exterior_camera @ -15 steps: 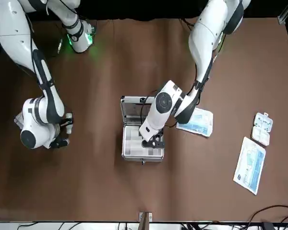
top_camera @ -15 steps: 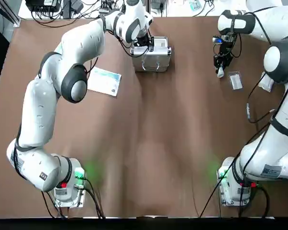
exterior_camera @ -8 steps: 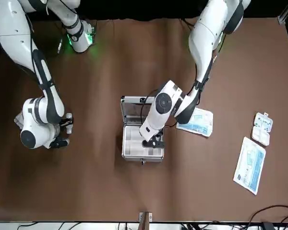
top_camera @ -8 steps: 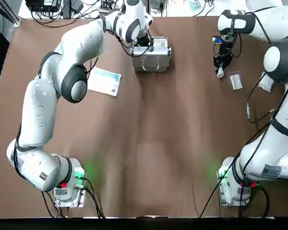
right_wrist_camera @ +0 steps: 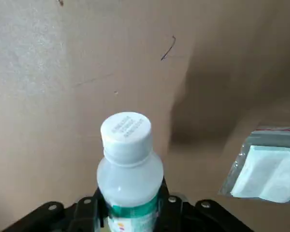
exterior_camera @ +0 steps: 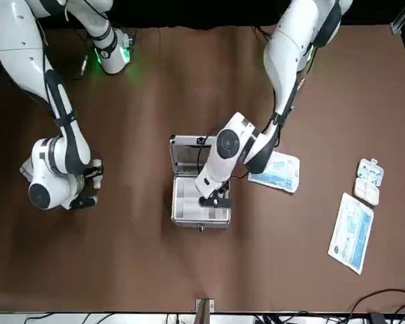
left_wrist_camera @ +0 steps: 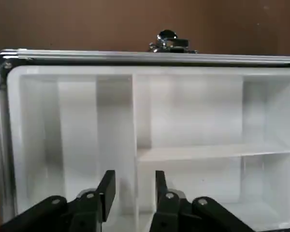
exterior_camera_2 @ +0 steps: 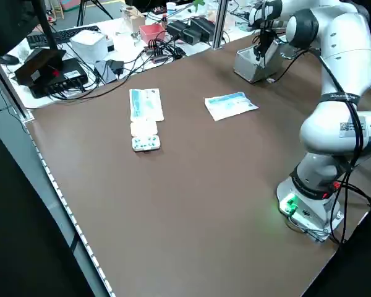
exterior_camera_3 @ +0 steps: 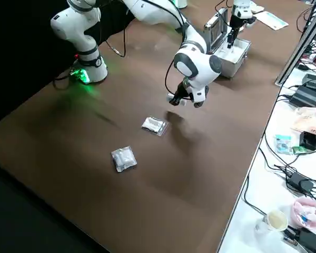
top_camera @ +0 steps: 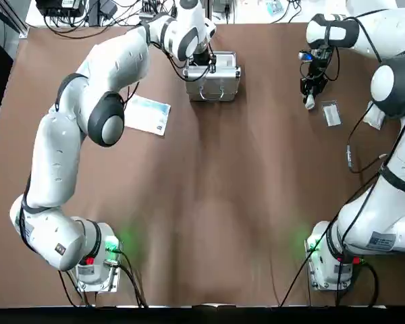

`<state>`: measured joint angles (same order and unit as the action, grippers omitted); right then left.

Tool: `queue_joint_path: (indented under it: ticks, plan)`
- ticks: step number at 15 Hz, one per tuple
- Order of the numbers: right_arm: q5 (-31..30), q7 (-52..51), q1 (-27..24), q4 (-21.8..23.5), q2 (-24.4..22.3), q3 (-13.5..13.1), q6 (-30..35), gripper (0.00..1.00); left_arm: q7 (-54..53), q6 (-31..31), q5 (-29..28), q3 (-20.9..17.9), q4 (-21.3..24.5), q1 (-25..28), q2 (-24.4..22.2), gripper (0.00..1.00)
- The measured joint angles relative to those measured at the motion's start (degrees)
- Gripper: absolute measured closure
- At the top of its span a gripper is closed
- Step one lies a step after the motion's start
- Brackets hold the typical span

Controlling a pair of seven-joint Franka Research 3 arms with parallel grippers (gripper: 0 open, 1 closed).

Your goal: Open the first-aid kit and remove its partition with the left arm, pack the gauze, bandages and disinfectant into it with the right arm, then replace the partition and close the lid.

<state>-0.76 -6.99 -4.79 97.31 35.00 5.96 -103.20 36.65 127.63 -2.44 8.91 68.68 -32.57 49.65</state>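
Now astride the divider, bottle waiting

Over the last second the only thing that moves is my left arm, and only a little. My left gripper (left_wrist_camera: pixel 134 178) sinks slightly deeper into the open case (top_camera: pixel 216 88), which stands near the middle of the far edge of the table (top_camera: pixel 209 202). My right arm does not shift at all.

Starting at my left, the flat white-blue printed packet (top_camera: pixel 147 115) lies on the bare table, near the case and apart from it. I leave it alone.

Next comes the case. Its lid (exterior_camera: pixel 187 154) stands raised on the side nearest my bases, so the opening is done. The partition (left_wrist_camera: pixel 193 152) is still seated inside, filling the case wall to wall. My left fingers (left_wrist_camera: pixel 108 183) stand apart, one on each side of an upright divider wall of the tray, and I see a sliver of space between each finger and the wall. So I judge that the small descent was the final approach. What remains here is to pinch that wall and lift the tray straight up, since a tilt could jam it against the metal rim.

Farther right, near the far right corner, my right gripper (right_wrist_camera: pixel 129 199) is clamped on the disinfectant (right_wrist_camera: pixel 128 164). The bottle's cap tilts toward my wrist, and it hangs just over the table. A clear packet (right_wrist_camera: pixel 268 171) with a white pad inside lies just beside it. That hand can only wait. Nothing can be packed until the tray is out.
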Motion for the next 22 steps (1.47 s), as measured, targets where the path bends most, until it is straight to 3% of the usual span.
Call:
queue_joint_path:
  ticks: [7, 11, 22]
  plan:
    - [0.5, 0.0, 0.0, -0.2, 0.0, 0.0, 0.0, 0.6, -0.1, 0.0, 0.0, -0.4, -0.4, -0.7, 0.0, 0.65]
    - [0.6, 0.0, 0.0, -0.2, 0.0, 0.1, 0.0, 0.6, -0.2, 0.0, 0.0, -0.4, -0.4, -0.7, 0.0, 0.78]
    - [1.7, 0.1, 0.0, -0.7, 0.0, 0.2, 0.0, 0.6, -0.3, -0.3, -0.4, -0.9, -0.5, -0.8, 0.0, 0.96]
